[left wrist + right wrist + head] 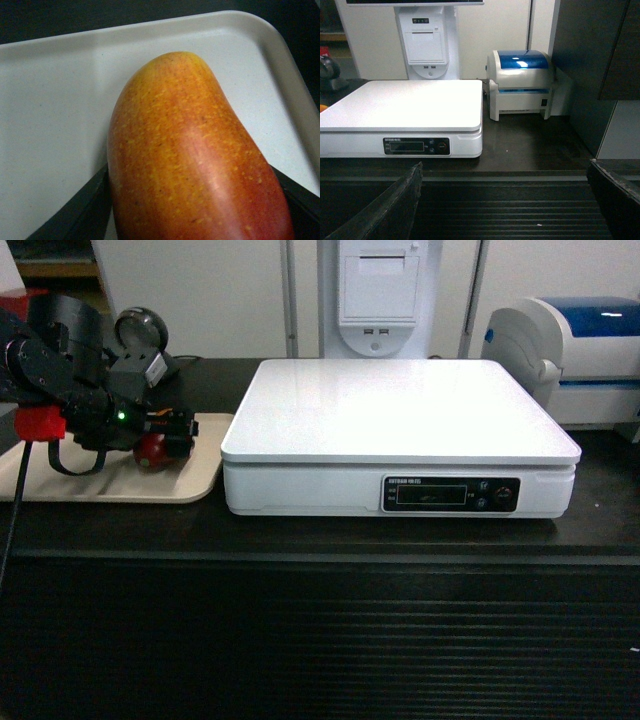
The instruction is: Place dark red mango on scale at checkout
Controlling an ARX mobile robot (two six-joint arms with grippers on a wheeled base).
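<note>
On the tray, left claw: the left gripper (172, 436) has its fingers (75, 212) either side of the dark red mango (192, 160); whether they grip or merely flank it, I cannot tell.
Mango: lies on the beige tray (120, 485), left of the scale (400, 410).
Right claw: the right gripper (505, 200) hangs spread and empty, facing the checkout (320, 640).
Progress: early (lift and carry remain, I judge); scale bare.
Room: label printer (522, 82) beside the scale.

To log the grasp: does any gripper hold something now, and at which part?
The left gripper has its fingers on both sides of the mango, low on its body, over the tray. The right gripper is open, empty.
</note>
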